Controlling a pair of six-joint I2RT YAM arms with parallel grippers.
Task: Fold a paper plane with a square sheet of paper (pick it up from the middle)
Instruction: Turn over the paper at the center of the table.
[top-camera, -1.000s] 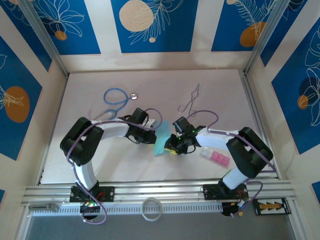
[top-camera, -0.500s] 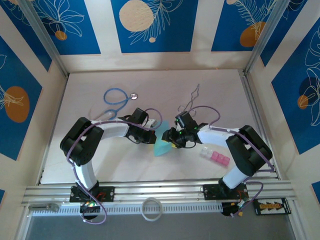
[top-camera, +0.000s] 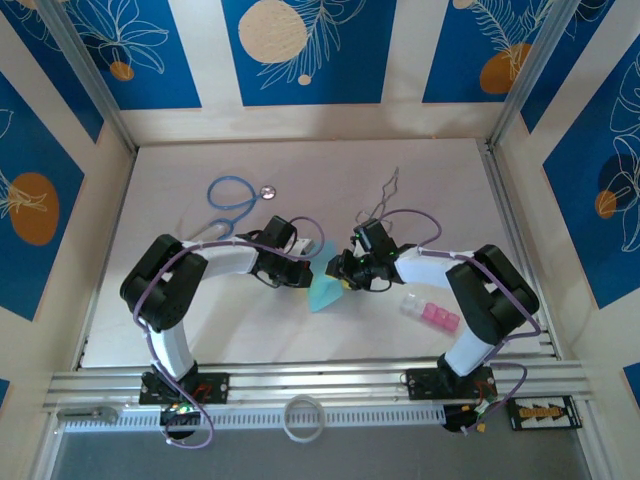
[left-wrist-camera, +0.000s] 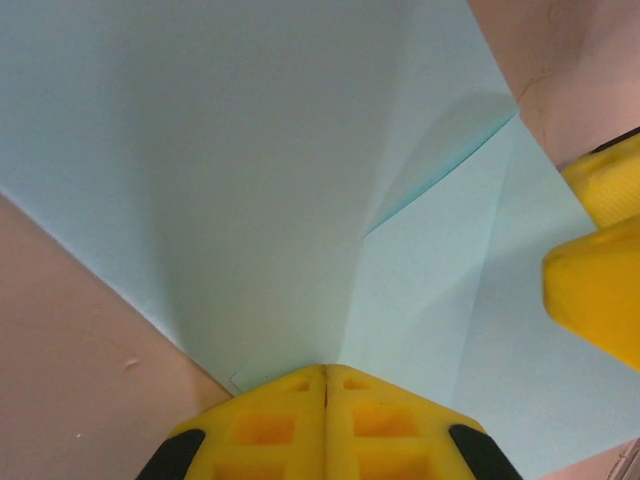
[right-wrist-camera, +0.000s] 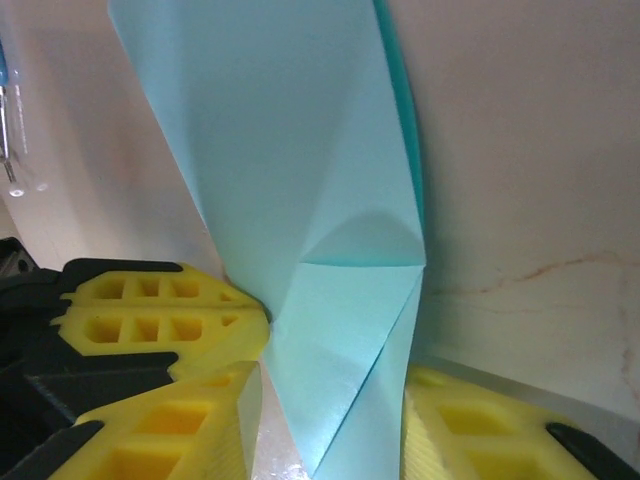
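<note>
Bench (top-camera: 300, 160): pale.
Walls (top-camera: 330, 60): blue, leafy.
Paper plane (top-camera: 322, 291): turquoise, creased.
Left jaws: pinching its edge.
Right jaws: narrow, astride it.

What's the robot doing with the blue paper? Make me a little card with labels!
Paper: light blue paper, partly folded, with creases, between the two grippers
Left gripper: shut, tips at the paper's edge; can't tell if it pinches the paper
Right gripper: jaws apart, with the folded paper between them
Nearby: stethoscope at the far left; pink and clear blocks at the right
Plane: not finished yet
</note>
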